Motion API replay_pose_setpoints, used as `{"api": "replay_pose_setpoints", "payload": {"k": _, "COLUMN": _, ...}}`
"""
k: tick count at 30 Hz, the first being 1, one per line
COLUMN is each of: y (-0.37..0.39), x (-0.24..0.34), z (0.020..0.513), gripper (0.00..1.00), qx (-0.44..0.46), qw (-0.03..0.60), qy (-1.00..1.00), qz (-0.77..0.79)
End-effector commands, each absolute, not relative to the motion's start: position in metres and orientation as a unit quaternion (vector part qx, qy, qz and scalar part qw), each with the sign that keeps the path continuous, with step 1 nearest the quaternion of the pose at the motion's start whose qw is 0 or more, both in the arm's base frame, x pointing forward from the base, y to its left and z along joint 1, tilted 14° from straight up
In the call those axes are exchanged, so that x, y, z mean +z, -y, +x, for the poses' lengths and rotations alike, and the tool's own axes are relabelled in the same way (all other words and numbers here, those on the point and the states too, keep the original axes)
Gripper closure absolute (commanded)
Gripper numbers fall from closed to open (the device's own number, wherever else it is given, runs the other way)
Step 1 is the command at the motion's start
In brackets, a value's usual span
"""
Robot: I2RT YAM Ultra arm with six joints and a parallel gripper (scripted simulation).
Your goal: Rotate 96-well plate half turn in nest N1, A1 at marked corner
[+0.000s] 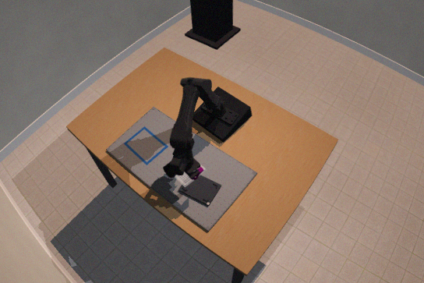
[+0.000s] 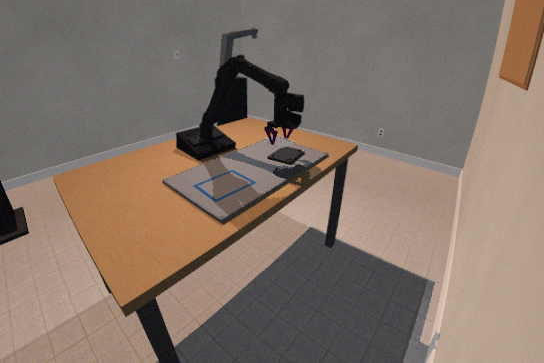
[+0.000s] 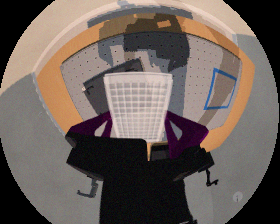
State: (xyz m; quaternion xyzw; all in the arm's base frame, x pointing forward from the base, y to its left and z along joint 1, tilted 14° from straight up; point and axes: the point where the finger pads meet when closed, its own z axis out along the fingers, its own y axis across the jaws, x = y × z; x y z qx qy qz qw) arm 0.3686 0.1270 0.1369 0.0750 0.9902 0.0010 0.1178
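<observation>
Top view, arm: the dark arm (image 1: 186, 118) reached from its base (image 1: 241, 111) near the middle of the table (image 1: 273, 146) toward the front-left edge.
Top view, plate: the white 96-well plate (image 1: 184, 179) hung under the gripper (image 1: 187, 174), partly hidden by the wrist, above the grey deck (image 1: 234, 173).
Top view, nest: the dark plate nest N1 (image 1: 203, 190) lay just beside the plate on its right, near the deck's front edge, with nothing in it.
Top view, B1: the blue taped outline (image 1: 146, 146) sat well apart, toward the deck's left end.
Exterior view, height: the purple fingers (image 2: 272, 134) pointed down and stood above the deck beside the nest (image 2: 286, 155); the plate itself was too faint to make out here.
Wrist view, grip: the fingers stood wide and closed on the plate (image 3: 138, 106) across its two long sides, the well grid facing up.
Wrist view, nest: a dark corner of it (image 3: 94, 91) showed to the left behind the plate; the blue outline (image 3: 220, 88) was off to the right.
Orientation: the cut corner could not be told in any view.
Risk, offset: the plate looked short of the nest; lowering from here would likely land an edge on a locator and leave it tilted.
Risk, turn: if the half turn was incomplete, A1 would end at the wrong corner.
Risk, grip: a side grip on smooth walls could slip during descent.
</observation>
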Motion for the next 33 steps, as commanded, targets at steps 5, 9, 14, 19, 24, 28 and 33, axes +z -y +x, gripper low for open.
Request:
{"api": "replay_pose_setpoints", "payload": {"k": 5, "y": -0.146, "x": 0.158, "z": 0.369, "gripper": 1.0, "qx": 0.006, "qw": 0.139, "qy": -0.987, "qz": 0.083}}
{"api": "replay_pose_setpoints", "payload": {"k": 9, "y": -0.16, "x": 0.148, "z": 0.37, "gripper": 1.0, "qx": 0.0, "qw": 0.128, "qy": -0.988, "qz": 0.083}}
{"api": "replay_pose_setpoints", "payload": {"k": 14, "y": -0.177, "x": 0.148, "z": 0.371, "gripper": 1.0, "qx": 0.0, "qw": 0.128, "qy": -0.988, "qz": 0.083}}
{"api": "replay_pose_setpoints", "payload": {"k": 19, "y": -0.188, "x": 0.156, "z": 0.371, "gripper": 1.0, "qx": 0.005, "qw": 0.135, "qy": -0.987, "qz": 0.083}}
{"api": "replay_pose_setpoints", "payload": {"k": 24, "y": -0.184, "x": 0.163, "z": 0.372, "gripper": 1.0, "qx": 0.01, "qw": 0.143, "qy": -0.986, "qz": 0.089}}
{"api": "replay_pose_setpoints", "payload": {"k": 28, "y": -0.184, "x": 0.163, "z": 0.372, "gripper": 1.0, "qx": 0.01, "qw": 0.143, "qy": -0.986, "qz": 0.089}}
{"api": "replay_pose_setpoints", "payload": {"k": 33, "y": -0.184, "x": 0.163, "z": 0.372, "gripper": 1.0, "qx": 0.009, "qw": 0.143, "qy": -0.986, "qz": 0.088}}
